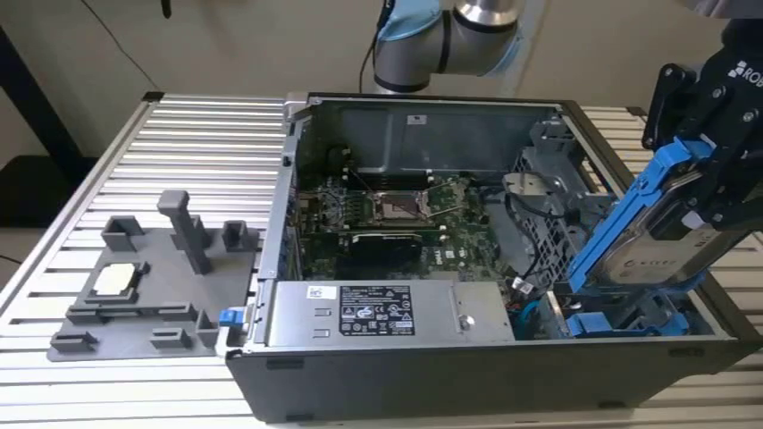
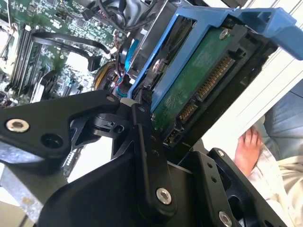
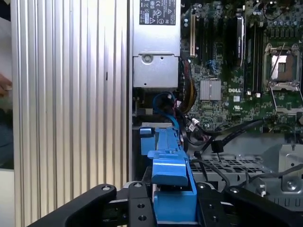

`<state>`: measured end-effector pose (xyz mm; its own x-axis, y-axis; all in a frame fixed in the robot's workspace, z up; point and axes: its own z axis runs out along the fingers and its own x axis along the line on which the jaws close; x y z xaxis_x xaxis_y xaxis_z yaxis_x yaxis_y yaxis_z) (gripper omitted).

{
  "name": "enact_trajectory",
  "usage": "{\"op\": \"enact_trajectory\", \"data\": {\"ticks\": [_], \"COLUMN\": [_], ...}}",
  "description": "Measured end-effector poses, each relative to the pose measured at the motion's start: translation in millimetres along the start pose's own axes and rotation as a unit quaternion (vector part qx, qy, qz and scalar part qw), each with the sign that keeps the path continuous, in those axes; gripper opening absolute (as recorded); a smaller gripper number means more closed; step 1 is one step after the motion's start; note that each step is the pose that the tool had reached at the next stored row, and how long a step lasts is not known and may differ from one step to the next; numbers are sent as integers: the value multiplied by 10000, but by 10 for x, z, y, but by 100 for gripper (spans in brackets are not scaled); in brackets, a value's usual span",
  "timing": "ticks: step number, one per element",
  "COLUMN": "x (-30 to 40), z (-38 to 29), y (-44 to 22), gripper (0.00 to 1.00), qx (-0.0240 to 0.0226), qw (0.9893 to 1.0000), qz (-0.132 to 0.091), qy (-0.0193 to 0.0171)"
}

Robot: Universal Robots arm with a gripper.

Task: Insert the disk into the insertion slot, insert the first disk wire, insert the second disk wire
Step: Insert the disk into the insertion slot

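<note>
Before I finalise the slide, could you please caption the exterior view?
The gripper holds the blue-framed disk tilted over the open computer case, at the exterior view's right.

**Grey-and-blue arm (image 1: 417, 54), black gripper (image 1: 703, 170)**

In the exterior view the arm is seen as thick cylindrical joints, dark grey and silver, closed at the sides by pale blue caps. The gripper is built of matt black blocks, and white lettering is carried on its housing. In both wrist views its linkage is shown as flat black bars (image 3: 137, 208) with rounded ends, joined at pivots. Silver screw heads (image 2: 163, 195) are set into these bars in the second wrist view, and a plain round hole is left beside one of them. In the first wrist view small dark holes are drilled along the bars, and a silver screw is set at each rounded end.
</note>
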<state>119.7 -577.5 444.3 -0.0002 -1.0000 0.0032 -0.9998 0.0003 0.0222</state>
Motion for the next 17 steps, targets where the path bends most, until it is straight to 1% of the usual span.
{"op": "enact_trajectory", "data": {"ticks": [4, 17], "x": [0, -1], "z": [71, 308], "y": [-19, -35], "gripper": [33, 33], "qx": [0, 0], "qw": [10000, 10000], "qz": [-7, -20], "qy": [0, 0]}}
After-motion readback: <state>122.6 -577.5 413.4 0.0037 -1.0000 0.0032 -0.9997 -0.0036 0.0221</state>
